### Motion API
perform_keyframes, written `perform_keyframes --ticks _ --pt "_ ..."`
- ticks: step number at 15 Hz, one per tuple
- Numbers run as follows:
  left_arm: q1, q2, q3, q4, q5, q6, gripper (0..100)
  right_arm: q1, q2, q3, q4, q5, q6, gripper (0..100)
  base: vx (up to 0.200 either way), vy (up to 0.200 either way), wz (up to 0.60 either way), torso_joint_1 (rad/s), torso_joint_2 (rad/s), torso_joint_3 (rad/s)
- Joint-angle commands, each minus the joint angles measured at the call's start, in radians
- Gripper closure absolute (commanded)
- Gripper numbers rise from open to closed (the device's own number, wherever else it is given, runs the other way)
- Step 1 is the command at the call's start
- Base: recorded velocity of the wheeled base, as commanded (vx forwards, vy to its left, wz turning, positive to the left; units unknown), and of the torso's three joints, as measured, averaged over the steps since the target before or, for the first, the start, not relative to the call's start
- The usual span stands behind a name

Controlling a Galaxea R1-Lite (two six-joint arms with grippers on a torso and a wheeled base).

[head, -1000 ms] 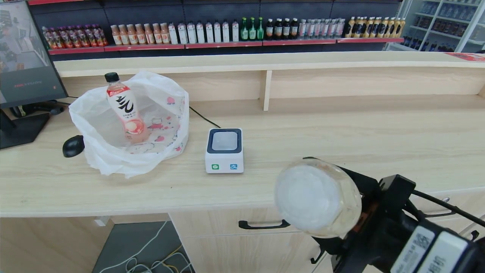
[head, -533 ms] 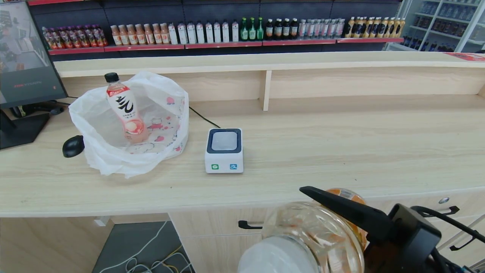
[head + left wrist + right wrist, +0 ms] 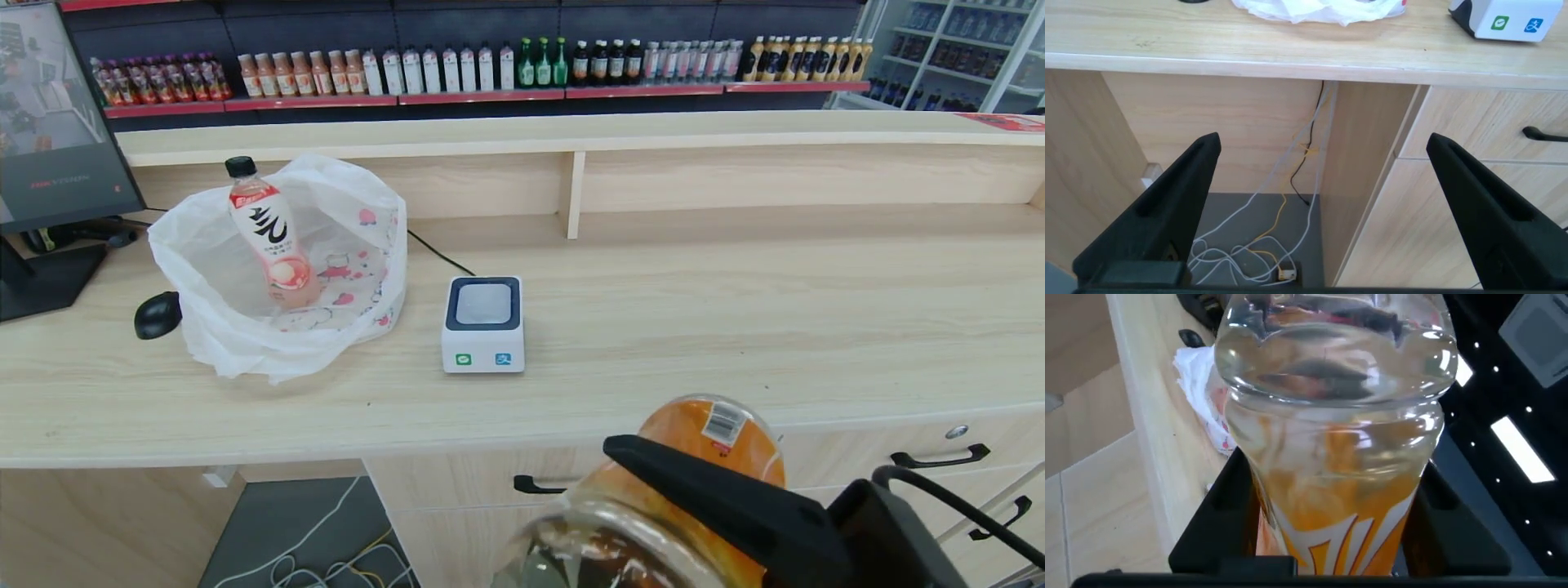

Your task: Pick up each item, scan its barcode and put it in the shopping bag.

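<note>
While the right gripper point(image 3: 1331, 531) squeezes one orange bottle point(image 3: 702, 433) between its two fingers, the bottle is tipped over in the air near the front edge of the counter point(image 3: 735, 310), and its barcode faces up. One scanner point(image 3: 483, 322) sits well apart from it. One pink bottle point(image 3: 269, 237) stands in the one bag point(image 3: 204, 269). The left gripper point(image 3: 1323, 143) hangs wide apart, low in front of the counter.

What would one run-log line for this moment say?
right gripper: shut on orange bottle, short of scanner | left gripper: open, empty | pink bottle: in shopping bag
</note>
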State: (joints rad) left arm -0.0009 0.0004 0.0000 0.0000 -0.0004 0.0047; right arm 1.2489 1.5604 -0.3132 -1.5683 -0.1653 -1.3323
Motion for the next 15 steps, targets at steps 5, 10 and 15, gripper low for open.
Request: perform_keyframes --ticks 5,10,15 --pt "-0.001 0.000 0.000 0.000 -0.001 0.000 0 0.047 0.063 -0.044 -0.003 0.024 -0.093 100 0.000 0.000 0.00 0.000 0.00 0.000" --pt "0.001 0.000 0.000 0.000 -0.001 0.000 0 0.060 0.066 -0.066 -0.003 0.075 -0.199 100 0.000 0.000 0.00 0.000 0.00 0.000" --pt "-0.001 0.000 0.000 0.000 0.000 0.000 0 0.061 0.052 -0.064 -0.003 0.092 -0.235 100 0.000 0.000 0.00 0.000 0.00 0.000"
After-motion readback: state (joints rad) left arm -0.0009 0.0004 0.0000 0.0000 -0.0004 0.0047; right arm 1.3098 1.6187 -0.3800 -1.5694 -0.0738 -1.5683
